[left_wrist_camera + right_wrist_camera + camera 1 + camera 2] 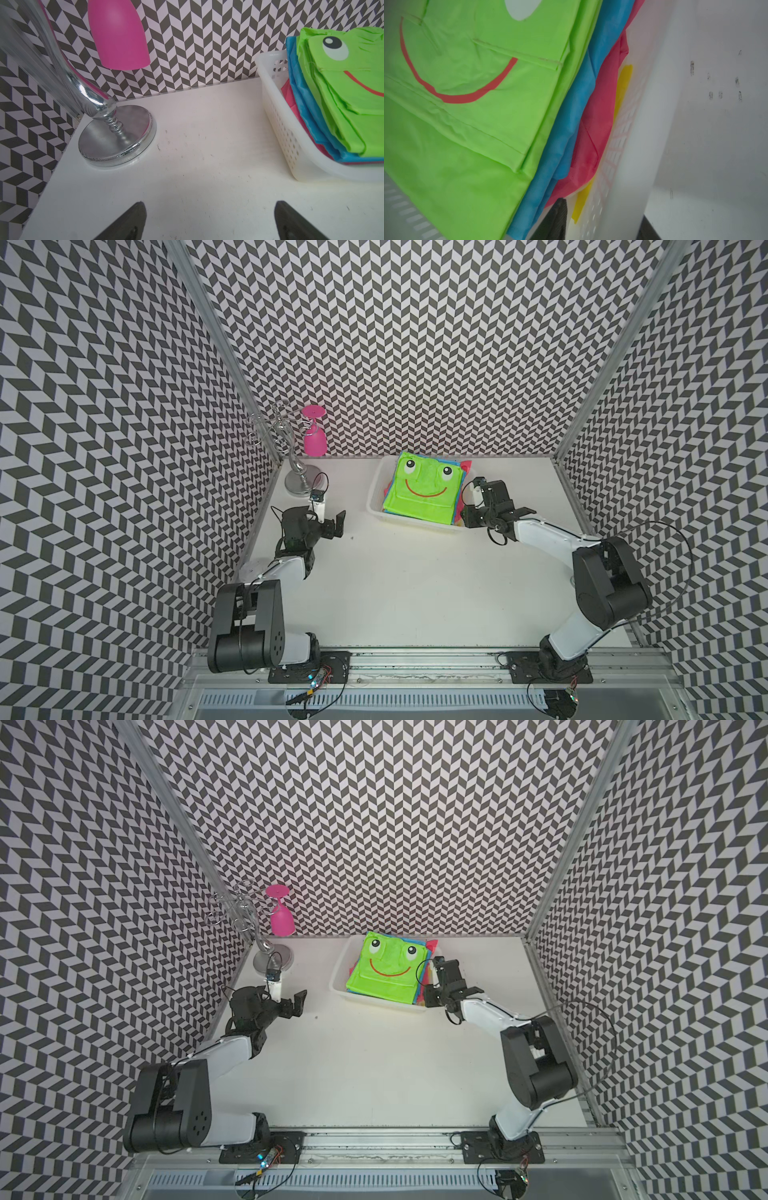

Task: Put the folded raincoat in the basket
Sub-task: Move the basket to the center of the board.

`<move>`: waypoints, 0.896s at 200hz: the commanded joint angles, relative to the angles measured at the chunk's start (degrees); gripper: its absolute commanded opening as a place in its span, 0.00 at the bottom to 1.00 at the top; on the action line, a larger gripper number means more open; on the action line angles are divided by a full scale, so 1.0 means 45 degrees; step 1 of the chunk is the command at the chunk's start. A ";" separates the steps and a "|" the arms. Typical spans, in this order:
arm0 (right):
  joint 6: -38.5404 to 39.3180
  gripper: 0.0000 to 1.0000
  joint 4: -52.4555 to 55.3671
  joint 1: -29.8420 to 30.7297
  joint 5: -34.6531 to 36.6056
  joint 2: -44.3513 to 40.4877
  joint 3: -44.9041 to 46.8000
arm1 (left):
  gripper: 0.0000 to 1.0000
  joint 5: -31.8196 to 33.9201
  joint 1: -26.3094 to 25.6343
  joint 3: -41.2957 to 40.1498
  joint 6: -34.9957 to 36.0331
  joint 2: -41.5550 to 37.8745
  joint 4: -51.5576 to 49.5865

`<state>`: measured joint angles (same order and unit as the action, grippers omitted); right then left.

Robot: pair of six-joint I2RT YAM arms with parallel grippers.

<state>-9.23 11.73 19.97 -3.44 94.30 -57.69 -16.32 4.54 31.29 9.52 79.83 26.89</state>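
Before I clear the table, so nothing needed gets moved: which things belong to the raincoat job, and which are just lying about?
Job: green frog raincoat; white basket holding it; folded coloured stack beneath.
Lying about: silver rack; pink glass hanging from it.

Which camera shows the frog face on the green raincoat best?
The top views: both show the green raincoat face whole, both eyes and smile. The left wrist view catches one eye and half the smile; the right wrist view, mainly the smile.
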 commanded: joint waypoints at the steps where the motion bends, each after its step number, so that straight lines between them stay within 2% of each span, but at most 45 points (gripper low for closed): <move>1: 0.1257 0.44 0.2330 0.0114 -0.0251 -0.0342 0.0946 | 0.99 -0.0039 0.0065 -0.0202 -0.0045 0.0013 0.0536; 38: 0.1556 0.37 0.2398 0.0133 -0.0616 -0.1056 0.1241 | 1.00 -0.0093 0.0067 -0.0371 -0.0341 0.0029 0.0769; 65: 0.1998 0.37 0.1844 0.0153 -0.1414 -0.1270 0.1539 | 0.99 -0.0002 0.0066 -0.1064 -0.0973 -0.0079 0.1697; 95: 0.1974 0.46 0.1080 0.0153 -0.1458 -0.1517 0.1584 | 0.99 0.0407 -0.0009 -0.1951 -0.1753 -0.0108 0.3486; 114: 0.1712 0.52 -0.0010 0.0155 -0.1438 -0.2799 0.2251 | 0.99 0.0737 -0.0175 -0.2479 -0.1969 -0.0049 0.4824; 130: 0.1531 0.56 -0.0701 0.0133 -0.0685 -0.4230 0.2774 | 0.99 0.1124 -0.0457 -0.2666 -0.2154 0.0045 0.5481; 142: 0.1490 0.62 -0.1048 0.0133 0.0254 -0.5385 0.3034 | 1.00 0.1726 -0.0756 -0.2928 -0.2245 0.0123 0.6374; 144: 0.1477 0.86 -0.1118 0.0133 0.0432 -0.5584 0.3098 | 1.00 0.1788 -0.0808 -0.2978 -0.2216 0.0129 0.6506; 145: 0.1472 0.93 -0.1159 0.0133 0.0530 -0.5692 0.3135 | 1.00 0.1818 -0.0840 -0.2983 -0.2175 0.0130 0.6544; 148: 0.1472 1.00 -0.1265 0.0133 0.0755 -0.5999 0.3233 | 0.99 0.2033 -0.0945 -0.3019 -0.2062 0.0145 0.6667; 161: 0.1603 1.00 -0.2058 0.0114 0.1445 -0.7418 0.3903 | 0.99 0.2812 -0.1359 -0.3099 -0.1608 0.0209 0.7009; 179: 0.1868 1.00 -0.4170 -0.0006 0.2771 -0.9428 0.5614 | 1.00 0.3301 -0.1516 -0.3793 -0.1356 0.0773 0.8913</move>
<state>-1.96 6.81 20.23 -0.67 61.23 -39.62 -7.01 -1.19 17.30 1.93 80.79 54.78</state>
